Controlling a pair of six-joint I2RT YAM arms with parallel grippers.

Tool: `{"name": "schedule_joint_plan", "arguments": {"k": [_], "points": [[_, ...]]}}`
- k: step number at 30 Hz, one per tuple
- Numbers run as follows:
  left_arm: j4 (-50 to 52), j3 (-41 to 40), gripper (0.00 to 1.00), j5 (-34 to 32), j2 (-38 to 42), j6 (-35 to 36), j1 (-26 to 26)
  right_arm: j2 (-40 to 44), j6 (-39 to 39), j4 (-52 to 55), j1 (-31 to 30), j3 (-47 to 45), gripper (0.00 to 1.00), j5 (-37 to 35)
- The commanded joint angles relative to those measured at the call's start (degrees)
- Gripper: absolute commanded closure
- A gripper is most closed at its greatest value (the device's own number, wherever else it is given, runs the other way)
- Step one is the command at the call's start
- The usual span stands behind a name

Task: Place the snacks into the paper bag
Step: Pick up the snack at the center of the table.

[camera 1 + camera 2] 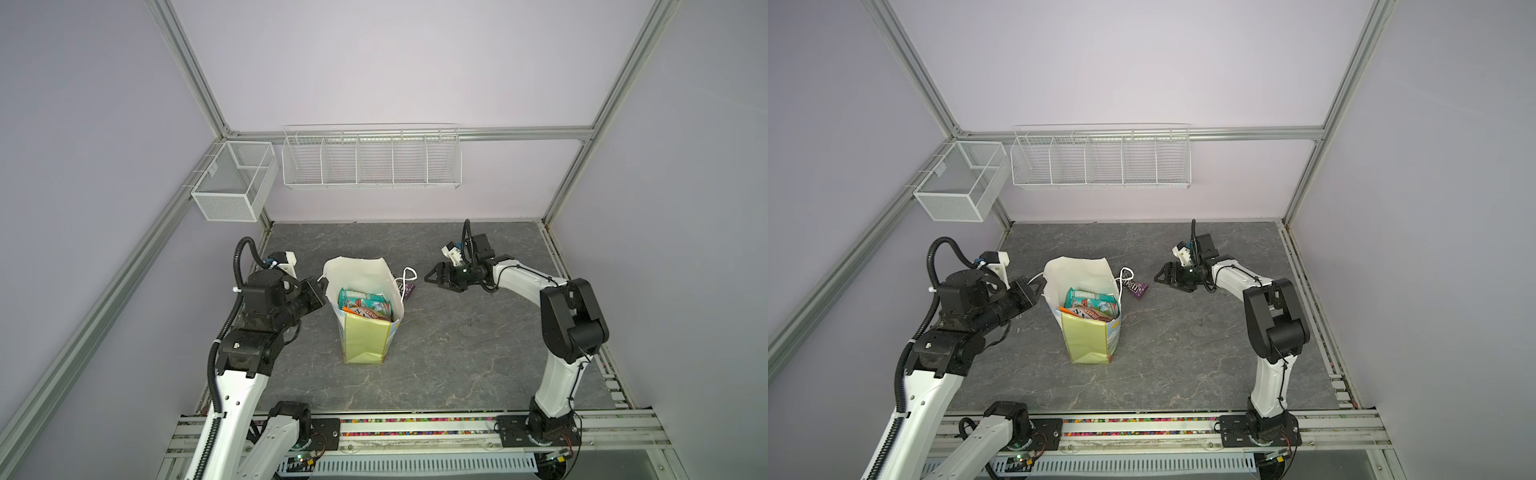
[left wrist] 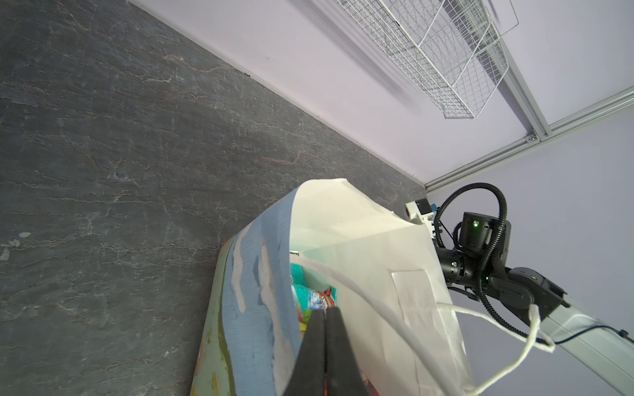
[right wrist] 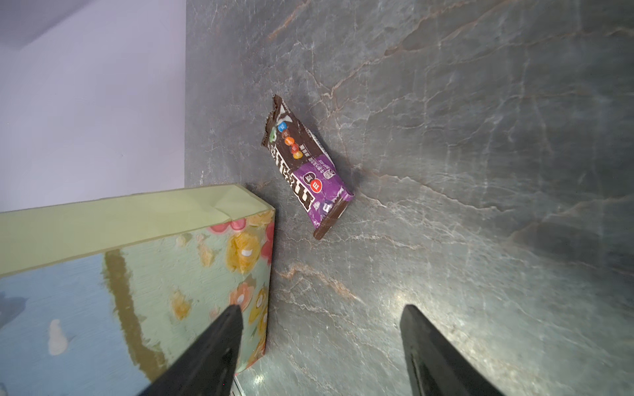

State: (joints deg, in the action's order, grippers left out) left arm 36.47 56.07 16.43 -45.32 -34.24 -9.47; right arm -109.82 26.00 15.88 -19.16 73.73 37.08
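The paper bag [image 1: 365, 338] [image 1: 1086, 340] stands upright mid-table with its mouth wide open. Several snacks [image 1: 365, 305] [image 1: 1092, 305] lie inside it, teal, orange and red packets [image 2: 310, 295]. One brown-purple M&M's pack [image 1: 408, 289] [image 1: 1138, 289] [image 3: 305, 171] lies flat on the table just right of the bag, beside a white cord handle [image 1: 409, 274]. My left gripper [image 1: 322, 286] [image 1: 1040, 284] [image 2: 325, 312] is shut at the bag's left rim, pinching it. My right gripper [image 1: 428, 277] [image 1: 1158, 277] [image 3: 322, 308] is open and empty, hovering right of the pack, pointing toward it.
A white wire rack [image 1: 372, 160] hangs on the back wall and a white mesh basket [image 1: 235, 180] on the left wall. Aluminium frame posts line the grey table [image 1: 457, 353]. A rail [image 1: 415, 428] runs along the front edge.
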Motion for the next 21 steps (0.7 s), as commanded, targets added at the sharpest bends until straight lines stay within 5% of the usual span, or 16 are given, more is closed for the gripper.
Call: {"name": "schedule_joint_plan", "arguments": {"k": [1, 21], "points": [[-1.7, 2.2, 1.0, -0.5, 0.5, 0.3, 0.0, -1.8, -1.8, -1.6, 0.3, 0.2, 0.25, 3.3], [-2.3, 1.9, 1.0, -0.8, -0.4, 0.3, 0.0, -6.8, -1.5, -6.3, 0.7, 1.5, 0.28, 8.1]]}}
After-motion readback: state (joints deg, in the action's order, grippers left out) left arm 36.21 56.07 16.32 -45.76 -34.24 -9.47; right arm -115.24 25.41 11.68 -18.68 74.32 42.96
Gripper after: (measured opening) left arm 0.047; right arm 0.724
